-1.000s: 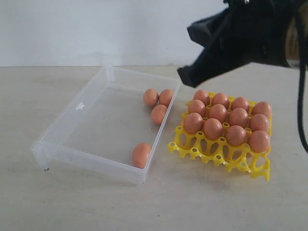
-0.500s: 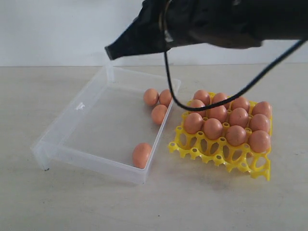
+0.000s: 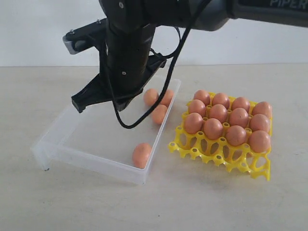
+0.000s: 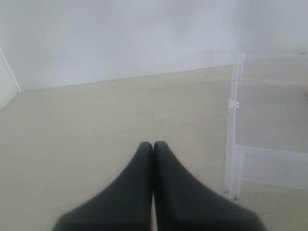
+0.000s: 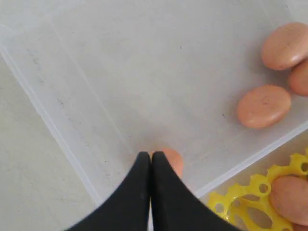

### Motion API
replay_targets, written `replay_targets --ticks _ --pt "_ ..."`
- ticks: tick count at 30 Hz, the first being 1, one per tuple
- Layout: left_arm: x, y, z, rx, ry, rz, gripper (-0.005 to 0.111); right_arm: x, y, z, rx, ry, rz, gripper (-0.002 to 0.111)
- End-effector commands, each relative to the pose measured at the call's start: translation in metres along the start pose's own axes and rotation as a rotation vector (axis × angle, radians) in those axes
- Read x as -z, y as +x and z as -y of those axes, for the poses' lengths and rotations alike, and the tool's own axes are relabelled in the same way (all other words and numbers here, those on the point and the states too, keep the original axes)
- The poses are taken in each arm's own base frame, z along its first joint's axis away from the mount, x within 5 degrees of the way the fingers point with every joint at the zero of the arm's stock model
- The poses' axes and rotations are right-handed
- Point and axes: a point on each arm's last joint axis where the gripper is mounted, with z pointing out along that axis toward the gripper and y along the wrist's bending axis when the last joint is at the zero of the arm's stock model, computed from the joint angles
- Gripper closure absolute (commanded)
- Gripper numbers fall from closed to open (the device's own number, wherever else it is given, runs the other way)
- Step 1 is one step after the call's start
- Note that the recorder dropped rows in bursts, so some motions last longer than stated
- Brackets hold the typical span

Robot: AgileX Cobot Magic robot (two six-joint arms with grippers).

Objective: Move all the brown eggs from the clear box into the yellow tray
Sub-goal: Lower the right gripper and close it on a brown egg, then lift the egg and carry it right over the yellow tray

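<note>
The clear box (image 3: 91,161) lies left of the yellow tray (image 3: 219,156). Three brown eggs (image 3: 159,114) cluster at the box's far right corner, and one lone egg (image 3: 141,155) rests by its front wall. Several more eggs (image 3: 212,128) fill the tray's back rows, while its front cells stand bare. My right gripper (image 3: 79,103) hangs over the box, shut and empty. In the right wrist view its tips (image 5: 151,155) partly cover the lone egg (image 5: 174,161). My left gripper (image 4: 153,144) is shut and empty over bare table, beside the box's wall (image 4: 235,125).
The box and the tray rest on a pale table (image 3: 192,202) with a white wall behind. A black cable (image 3: 144,118) loops down from the right arm over the box. The tray's corner (image 5: 236,197) shows just outside the box wall.
My right arm has swung left from above the tray and come down over the clear box. The eggs have not moved.
</note>
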Motion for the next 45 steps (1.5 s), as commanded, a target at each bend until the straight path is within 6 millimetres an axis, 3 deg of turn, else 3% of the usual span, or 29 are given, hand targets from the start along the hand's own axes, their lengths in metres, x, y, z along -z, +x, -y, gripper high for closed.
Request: replay_targets --ticks 1,4,8,14,31,33,35,36,40,43,45 --pt "0.0 0.0 0.0 0.013 -0.002 0.006 0.111 -0.002 -0.004 -0.001 0.001 -0.015 0.013 0.093" --pt "0.0 0.0 0.0 0.013 -0.002 0.006 0.111 -0.033 -0.002 -0.004 -0.038 -0.011 -0.036 0.064" --pt "0.0 0.0 0.0 0.013 -0.002 0.006 0.111 -0.071 0.01 -0.006 -0.136 0.014 -0.169 0.051" --pt "0.0 0.0 0.0 0.013 -0.002 0.006 0.111 -0.098 0.027 -0.006 -0.208 0.062 -0.327 0.051" --pt "0.0 0.0 0.0 0.013 -0.003 0.008 0.111 -0.123 0.031 -0.008 -0.289 0.074 -0.328 0.051" --pt "0.0 0.0 0.0 0.013 -0.002 0.006 0.111 -0.127 0.031 -0.009 -0.293 0.073 -0.323 0.059" --pt "0.0 0.0 0.0 0.013 -0.002 0.006 0.111 -0.128 0.029 -0.009 -0.293 0.066 -0.301 0.085" --pt "0.0 0.0 0.0 0.013 -0.002 0.006 0.111 -0.127 0.027 -0.009 -0.29 0.061 -0.281 0.106" --pt "0.0 0.0 0.0 0.013 -0.002 0.006 0.111 -0.117 0.01 -0.005 -0.25 0.065 -0.112 0.108" --pt "0.0 0.0 0.0 0.013 -0.002 0.006 0.111 -0.077 -0.017 0.0 -0.217 0.061 0.147 0.108" --pt "0.0 0.0 0.0 0.013 -0.002 0.006 0.111 -0.055 -0.023 0.005 -0.189 0.09 0.229 0.108"
